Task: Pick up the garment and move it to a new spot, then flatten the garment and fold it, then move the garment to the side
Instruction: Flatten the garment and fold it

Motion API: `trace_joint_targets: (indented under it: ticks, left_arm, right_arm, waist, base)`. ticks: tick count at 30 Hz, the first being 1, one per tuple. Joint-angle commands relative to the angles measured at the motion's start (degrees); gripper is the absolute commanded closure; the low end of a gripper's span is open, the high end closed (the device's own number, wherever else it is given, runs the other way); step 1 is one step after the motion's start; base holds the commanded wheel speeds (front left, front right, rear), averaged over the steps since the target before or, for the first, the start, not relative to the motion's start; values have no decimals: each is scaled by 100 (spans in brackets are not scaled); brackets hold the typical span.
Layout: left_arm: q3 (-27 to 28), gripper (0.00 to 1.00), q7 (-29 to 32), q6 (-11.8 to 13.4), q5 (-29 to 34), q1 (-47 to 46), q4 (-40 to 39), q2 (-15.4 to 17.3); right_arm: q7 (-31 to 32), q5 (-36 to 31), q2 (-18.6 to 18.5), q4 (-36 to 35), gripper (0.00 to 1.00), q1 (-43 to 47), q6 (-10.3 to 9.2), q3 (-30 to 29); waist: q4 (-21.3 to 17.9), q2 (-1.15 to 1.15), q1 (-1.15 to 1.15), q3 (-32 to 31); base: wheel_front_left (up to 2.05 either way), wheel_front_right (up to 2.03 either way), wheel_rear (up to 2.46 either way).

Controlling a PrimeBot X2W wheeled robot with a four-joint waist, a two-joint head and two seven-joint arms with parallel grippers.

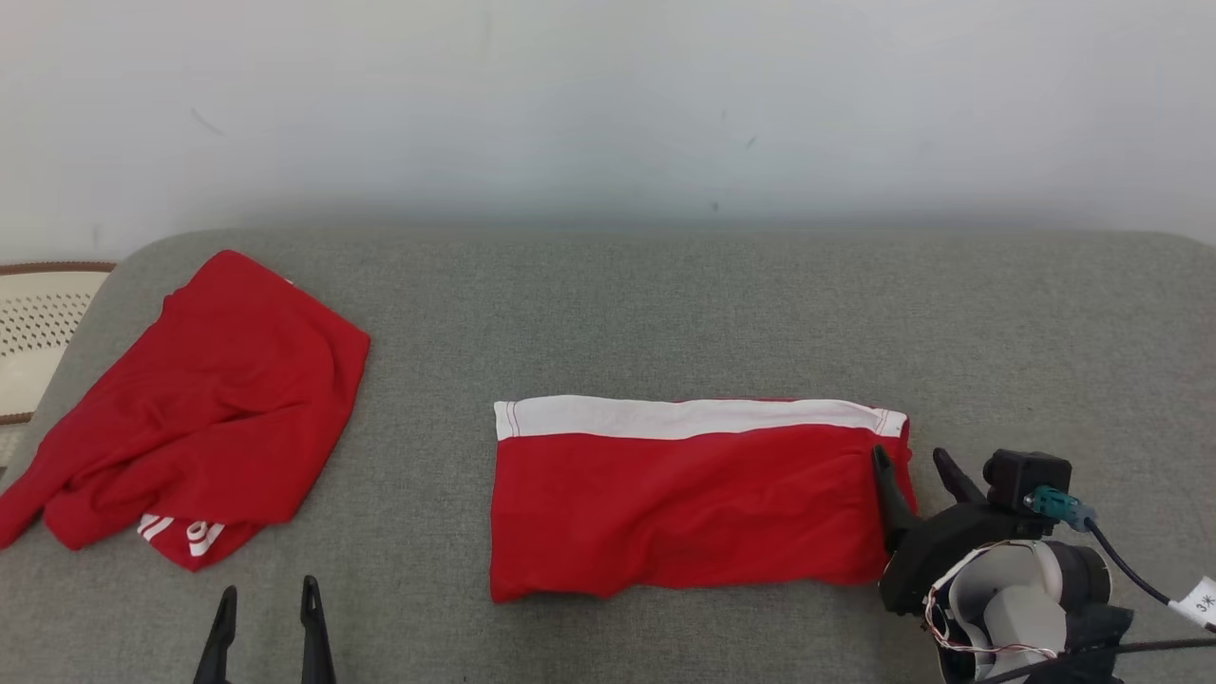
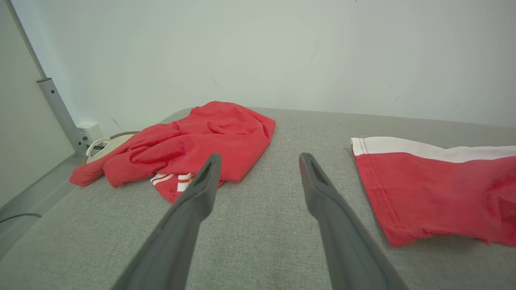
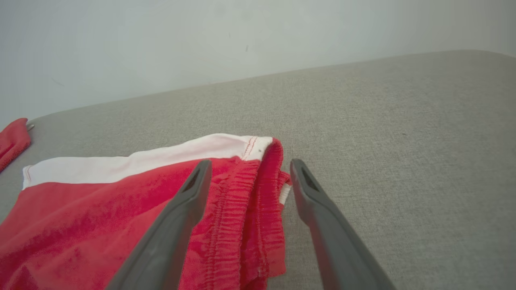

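Surface [image 1: 665,304] of grey fabric, pale wall [image 1: 608,95] behind, folded red garment [image 1: 684,513] mid, L gripper [image 1: 269,585] & R gripper [image 1: 910,453] spread, empty

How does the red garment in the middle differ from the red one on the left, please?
The middle garment lies folded in a flat rectangle; the left garment is a crumpled heap. The middle garment has a white band along its far edge; the left garment shows small white stripes at its near edge. Both are red and lie on the grey surface.
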Motion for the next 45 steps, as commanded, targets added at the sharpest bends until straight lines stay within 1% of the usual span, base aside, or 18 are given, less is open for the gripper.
trace_joint_targets:
  ticks: [1,6,7,12,17,18,19,22,24,29,30,39,42,45]
  left_arm:
    - [-4,0,-25,-9,94,-45,18,-41]
    - [54,0,-25,-103,118,-118,75,-107]
    - [54,0,-25,-103,118,-118,75,-107]
    - [138,0,-25,-196,160,-185,128,-151]
    - [181,0,-25,-240,219,-236,165,-208]
    - [185,0,-25,-247,230,-242,172,-219]
    - [192,0,-25,-266,238,-243,185,-229]
    - [237,0,-25,-290,257,-242,215,-242]
    - [273,0,-25,-318,260,-233,234,-256]
    - [350,0,-25,-357,272,-177,247,-292]
    - [363,0,-25,-377,268,-163,241,-299]
    - [416,0,-25,-446,293,-130,212,-360]
    - [406,0,-25,-476,296,-132,228,-377]
    - [399,0,-25,-499,299,-133,249,-394]
  right_arm:
    - [-54,50,29,294,0,-132,3,10]
    - [-146,35,28,1362,0,-547,3,-79]
    - [-146,35,28,1362,0,-547,3,-79]
    - [-179,91,96,2011,0,-812,3,-92]
    - [-206,223,207,2442,0,-990,3,-11]
    - [-266,264,220,2481,15,-1021,3,21]
    - [-340,305,231,2485,100,-1051,3,62]
    - [-454,402,231,2558,100,-1117,3,180]
    - [-507,482,168,2602,100,-1145,2,244]
    - [-580,829,-178,2627,100,-1123,0,292]
    - [-565,895,-300,2622,100,-1111,0,313]
    - [-272,1392,-1216,2255,100,-1086,0,793]
    - [-124,1552,-1346,2057,100,-1115,0,1008]
    - [128,1912,-1363,1759,100,-1075,0,1200]
  waist:
    - [90,0,0,96]
    - [162,0,0,203]
    - [162,0,0,203]
    - [167,0,0,277]
    - [170,0,0,315]
    - [174,0,0,319]
    - [178,0,0,321]
    - [168,0,0,320]
    - [151,0,0,311]
    - [69,0,0,269]
    - [50,0,0,263]
    - [-214,0,0,260]
    - [-288,0,0,241]
    - [-338,0,0,213]
  base:
    - [0,0,0]
    - [0,0,0]
    - [0,0,0]
    - [0,0,0]
    - [0,0,0]
    - [0,0,0]
    - [0,0,0]
    - [0,0,0]
    - [0,0,0]
    - [0,0,0]
    - [0,0,0]
    - [0,0,0]
    - [0,0,0]
    - [0,0,0]
